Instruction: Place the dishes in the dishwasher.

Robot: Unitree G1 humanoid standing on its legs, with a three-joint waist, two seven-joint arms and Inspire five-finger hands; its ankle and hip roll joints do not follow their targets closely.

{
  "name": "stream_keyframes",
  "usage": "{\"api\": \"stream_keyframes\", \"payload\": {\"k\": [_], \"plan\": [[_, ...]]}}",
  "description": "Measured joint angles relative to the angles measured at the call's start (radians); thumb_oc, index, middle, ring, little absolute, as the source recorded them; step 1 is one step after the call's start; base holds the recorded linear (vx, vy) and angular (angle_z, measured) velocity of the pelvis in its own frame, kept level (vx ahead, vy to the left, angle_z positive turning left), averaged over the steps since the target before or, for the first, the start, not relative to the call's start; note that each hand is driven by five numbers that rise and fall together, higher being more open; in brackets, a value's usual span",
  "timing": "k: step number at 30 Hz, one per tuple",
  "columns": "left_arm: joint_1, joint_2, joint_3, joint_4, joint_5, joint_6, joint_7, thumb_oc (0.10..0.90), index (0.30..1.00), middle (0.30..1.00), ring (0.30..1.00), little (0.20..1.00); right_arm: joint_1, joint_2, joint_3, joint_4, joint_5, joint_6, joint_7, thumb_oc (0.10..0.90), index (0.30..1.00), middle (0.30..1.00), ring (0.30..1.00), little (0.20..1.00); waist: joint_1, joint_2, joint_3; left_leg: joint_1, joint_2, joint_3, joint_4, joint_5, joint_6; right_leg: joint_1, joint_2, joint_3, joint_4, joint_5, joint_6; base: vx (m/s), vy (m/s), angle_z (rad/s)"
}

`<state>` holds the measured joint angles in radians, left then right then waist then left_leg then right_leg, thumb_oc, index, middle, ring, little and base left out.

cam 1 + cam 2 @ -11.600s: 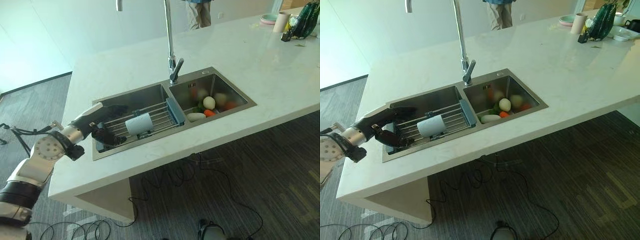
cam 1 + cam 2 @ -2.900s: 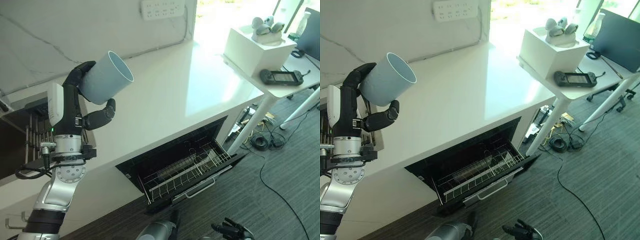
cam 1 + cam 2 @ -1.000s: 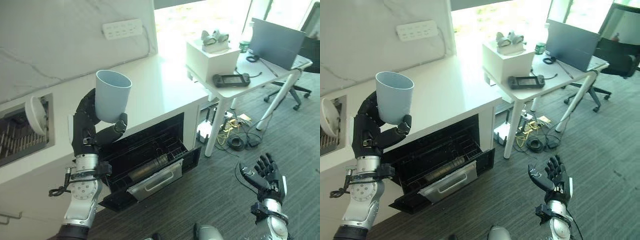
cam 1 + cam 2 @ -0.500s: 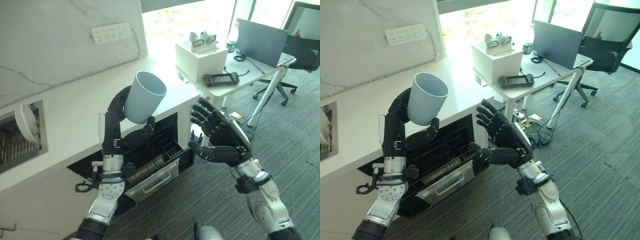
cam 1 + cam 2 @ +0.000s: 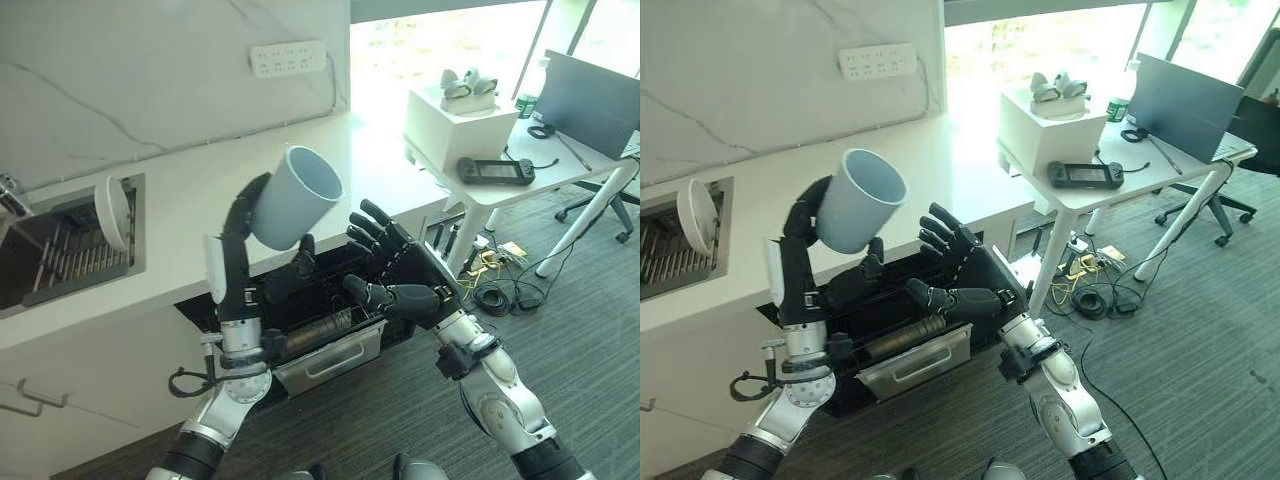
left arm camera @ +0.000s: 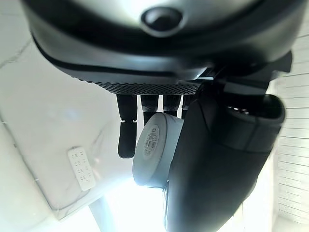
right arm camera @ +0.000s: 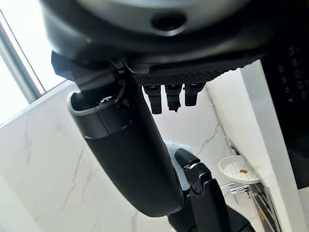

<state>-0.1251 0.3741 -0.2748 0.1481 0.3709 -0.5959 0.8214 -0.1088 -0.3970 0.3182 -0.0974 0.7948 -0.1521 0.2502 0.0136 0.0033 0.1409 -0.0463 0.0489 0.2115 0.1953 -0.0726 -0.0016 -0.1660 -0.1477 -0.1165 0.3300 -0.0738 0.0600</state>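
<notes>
the left hand grips the pale blue cup above the open dishwasher below the counter. the right hand spreads wide beside it, empty. pass the cup to the right hand (mouth downward probably suits the rack best).

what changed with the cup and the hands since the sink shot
The left hand took the pale blue cup off the sink rack and now holds it raised above the open dishwasher. The right hand came up open beside the cup. The cup stays gripped; the dishwasher stays open.
</notes>
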Motion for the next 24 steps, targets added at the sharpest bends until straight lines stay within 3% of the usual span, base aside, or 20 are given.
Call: {"api": "stream_keyframes", "payload": {"k": [6,24], "plan": [[0.000,-0.006,0.001,0.000,0.010,-0.001,0.039,0.400,0.300,0.300,0.300,0.300,0.000,0.001,0.007,0.018,0.045,0.024,-0.004,0.800,0.900,0.900,0.900,0.900,0.012,-0.001,0.000,-0.004,0.000,-0.009,0.001,0.004,0.001,0.003,-0.002,-0.010,0.001,0.000,0.000,0.00,-0.004,0.03],[0.000,-0.012,-0.002,0.051,-0.011,-0.037,0.017,0.400,0.300,0.300,0.300,0.300,-0.156,0.039,0.062,0.025,0.171,0.115,0.008,0.800,0.900,0.900,0.900,0.900,0.061,-0.021,0.000,-0.023,0.000,-0.066,0.012,0.012,-0.006,0.012,-0.009,-0.062,0.022,-0.024,-0.006,0.01,-0.009,0.09]]}}
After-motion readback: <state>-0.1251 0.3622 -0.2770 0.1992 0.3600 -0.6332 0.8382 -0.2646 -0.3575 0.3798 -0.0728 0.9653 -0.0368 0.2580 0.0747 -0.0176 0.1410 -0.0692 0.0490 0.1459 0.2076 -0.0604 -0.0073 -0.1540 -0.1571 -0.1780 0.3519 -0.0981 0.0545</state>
